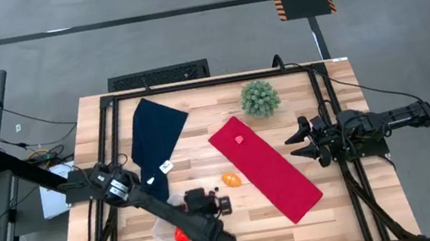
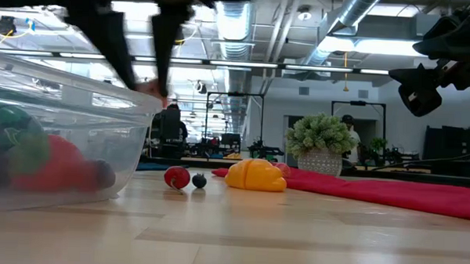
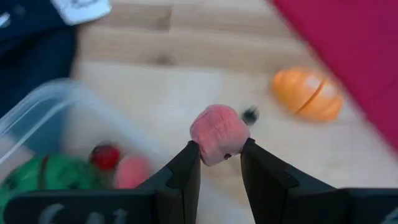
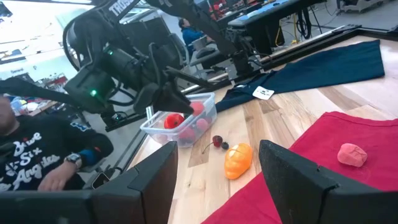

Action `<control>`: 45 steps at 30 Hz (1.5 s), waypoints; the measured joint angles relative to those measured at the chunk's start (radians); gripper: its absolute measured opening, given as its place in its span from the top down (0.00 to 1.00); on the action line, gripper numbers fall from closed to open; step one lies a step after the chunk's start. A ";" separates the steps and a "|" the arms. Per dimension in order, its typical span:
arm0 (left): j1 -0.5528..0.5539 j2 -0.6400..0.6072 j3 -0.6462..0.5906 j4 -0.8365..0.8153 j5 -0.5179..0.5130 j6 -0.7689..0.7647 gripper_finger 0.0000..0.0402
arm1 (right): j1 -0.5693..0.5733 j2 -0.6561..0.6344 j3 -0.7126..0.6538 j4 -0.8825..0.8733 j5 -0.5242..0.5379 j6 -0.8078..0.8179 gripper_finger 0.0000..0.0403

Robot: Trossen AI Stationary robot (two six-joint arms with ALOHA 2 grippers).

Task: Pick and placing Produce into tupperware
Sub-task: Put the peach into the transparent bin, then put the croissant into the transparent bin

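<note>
Hovering above the box (image 1: 167, 230), the left pincer (image 3: 219, 163) pinches a pink fruit (image 3: 217, 134), poised to drop it among the produce already inside; right pincer (image 1: 302, 142) waits spread beside the red cloth (image 1: 279, 175).

Tupperware (image 1: 163, 231) at table's (image 1: 196, 110) front left, produce (image 2: 30, 160) inside — cloth (image 1: 265, 168) to its right

You have a red cloth (image 1: 265, 167) right of centre, a dark blue cloth (image 1: 151, 138) centre-left, and a spiky green plant ball (image 1: 259, 97) above.
</note>
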 joint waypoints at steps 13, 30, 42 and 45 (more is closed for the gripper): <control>-0.128 -0.071 -0.010 0.003 -0.082 -0.013 0.77 | 0.000 0.000 0.000 0.000 0.000 0.000 0.38; -0.214 -0.069 -0.169 0.053 0.032 -0.030 0.74 | 0.000 0.000 0.000 0.000 0.000 0.000 0.38; -0.243 -0.070 -0.176 0.092 0.000 -0.030 0.55 | 0.000 0.000 0.000 0.000 0.000 0.000 0.38; -0.244 -0.070 -0.176 0.089 -0.009 -0.030 0.53 | 0.000 0.000 0.000 0.000 0.000 0.000 0.38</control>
